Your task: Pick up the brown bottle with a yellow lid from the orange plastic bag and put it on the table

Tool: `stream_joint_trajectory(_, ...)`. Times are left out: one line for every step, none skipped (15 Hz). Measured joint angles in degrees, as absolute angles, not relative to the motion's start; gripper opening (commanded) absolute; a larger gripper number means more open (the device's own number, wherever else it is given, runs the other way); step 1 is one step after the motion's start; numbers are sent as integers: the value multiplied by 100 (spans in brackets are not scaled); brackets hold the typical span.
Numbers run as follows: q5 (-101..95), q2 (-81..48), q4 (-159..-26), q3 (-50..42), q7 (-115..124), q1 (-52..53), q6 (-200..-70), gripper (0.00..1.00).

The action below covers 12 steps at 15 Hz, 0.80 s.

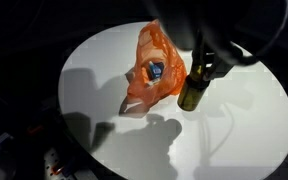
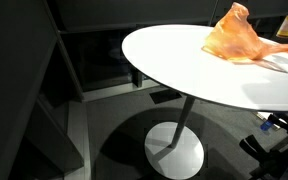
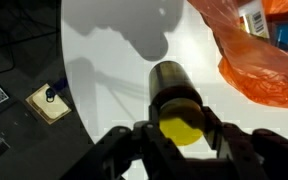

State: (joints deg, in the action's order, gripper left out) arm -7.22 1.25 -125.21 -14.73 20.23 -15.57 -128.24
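The brown bottle (image 1: 194,92) with a yellow lid (image 3: 180,130) is held above the white round table (image 1: 234,130), just beside the orange plastic bag (image 1: 149,62). My gripper (image 1: 202,68) is shut on the bottle's top from above. In the wrist view my fingers (image 3: 180,128) clasp the lid on both sides, with the bottle body (image 3: 172,85) below them. The bag (image 3: 259,55) lies open with a blue and white item (image 1: 155,70) inside. In an exterior view the bag (image 2: 239,38) shows at the table's far side and the bottle (image 2: 286,25) at the frame edge.
The table edge (image 3: 69,90) runs close to the bottle in the wrist view, with the dark floor and a tan box (image 3: 50,102) beyond it. A single pedestal base (image 2: 174,150) carries the table. Dark partitions surround the scene.
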Motion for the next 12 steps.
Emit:
stream_joint_trajectory(-723, 80, -12645, -1509, 2023, -1581, -12891, 20)
stream_joint_trajectory(-723, 27, -12766, -1538, 2022, -1591, -12970, 20)
stream_joint_trajectory(-723, -27, -12886, -1556, 2021, -1597, -13071, 20)
stream_joint_trajectory(-723, -84, -13007, -1566, 2018, -1597, -13192, 20)
stream_joint_trajectory(-723, -137, -13111, -1567, 2016, -1597, -13316, 20)
stream_joint_trajectory(-724, -180, -13201, -1567, 2012, -1597, -13448, 20)
stream_joint_trajectory(-731, -209, -13284, -1567, 2008, -1595, -13572, 20)
stream_joint_trajectory(-740, -224, -13351, -1567, 2005, -1593, -13671, 70)
stream_joint_trajectory(-742, -222, -13383, -1567, 1997, -1592, -13743, 72)
stream_joint_trajectory(-742, -220, -13396, -1567, 1986, -1589, -13771, 78)
stream_joint_trajectory(-742, -208, -13408, -1566, 1976, -1581, -13776, 86)
stream_joint_trajectory(-742, -178, -13417, -1563, 1949, -1570, -13775, 95)
